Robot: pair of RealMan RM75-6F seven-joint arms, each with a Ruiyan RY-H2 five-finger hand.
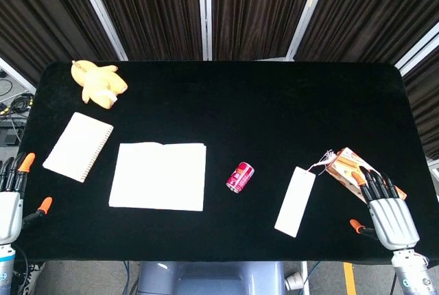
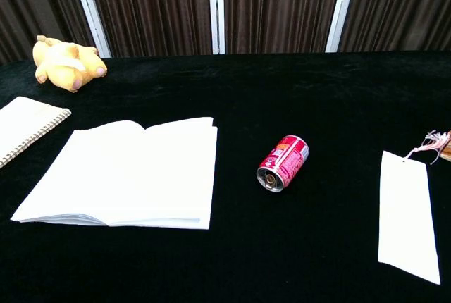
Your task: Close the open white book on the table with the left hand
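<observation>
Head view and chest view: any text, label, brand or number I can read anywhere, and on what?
None can be read.
Red can: white print on its side, too blurred to read.
Orange packet by the right robot hand: markings too small.
Open white book: pages show blank.
Spiral notebook: plain cover.
White tag: plain.

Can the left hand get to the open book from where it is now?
Probably yes. The left hand hangs at the table's left edge, open and holding nothing. Only the spiral notebook lies near its path to the book, slightly farther back, so the near side looks free.
</observation>
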